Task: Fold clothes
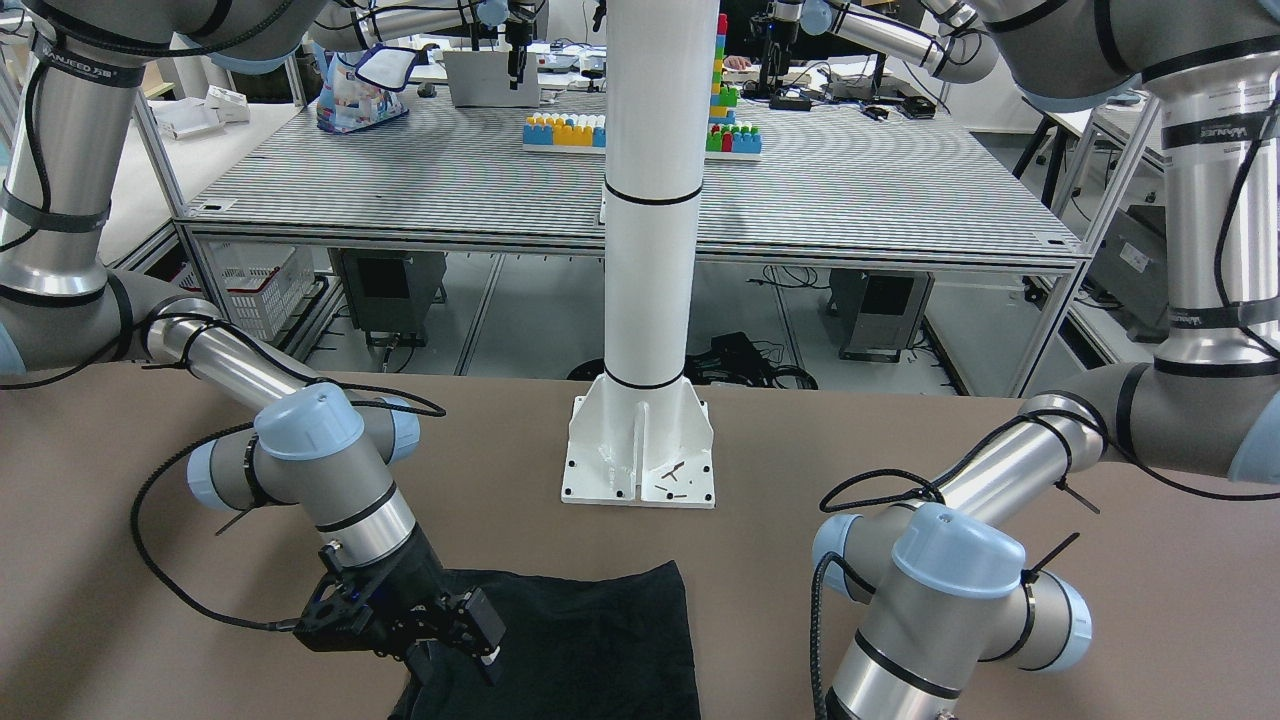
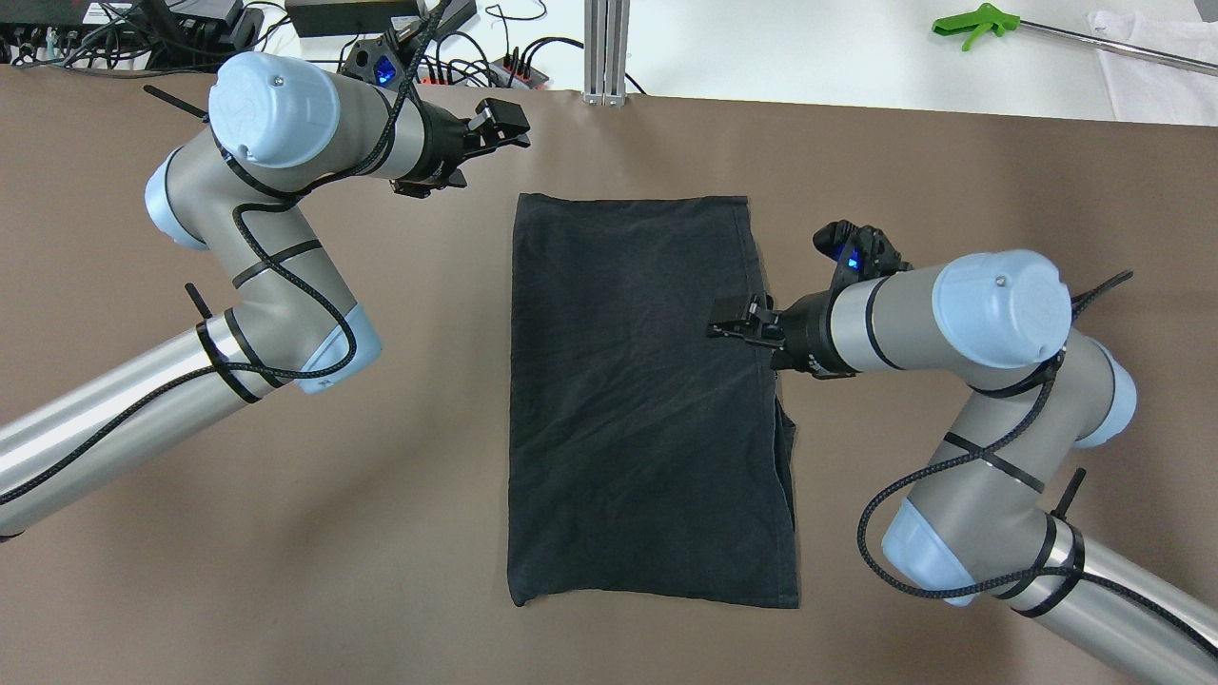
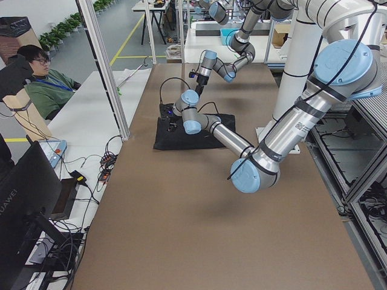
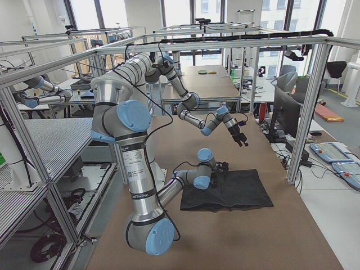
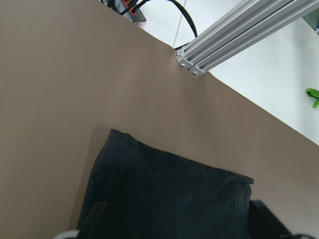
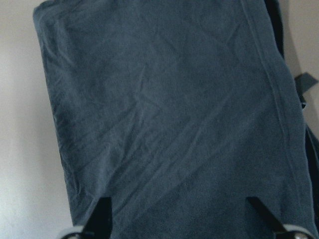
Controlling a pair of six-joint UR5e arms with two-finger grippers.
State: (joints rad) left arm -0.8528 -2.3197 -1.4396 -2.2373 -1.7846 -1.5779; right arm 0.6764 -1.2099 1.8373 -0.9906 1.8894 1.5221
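Note:
The clothes are one plain black garment lying flat as a tall rectangle in the middle of the brown table. A lower layer sticks out a little at its right edge. My right gripper is open, raised over the garment's right edge; its fingers stand wide apart with the cloth filling the right wrist view. It also shows in the front-facing view. My left gripper is open and empty, raised beyond the garment's far left corner, apart from it. The left wrist view looks down on that corner.
The white pillar stands on its bolted base at the robot's side. An aluminium post, cables and a green tool lie past the far edge. A seated person is beside the table.

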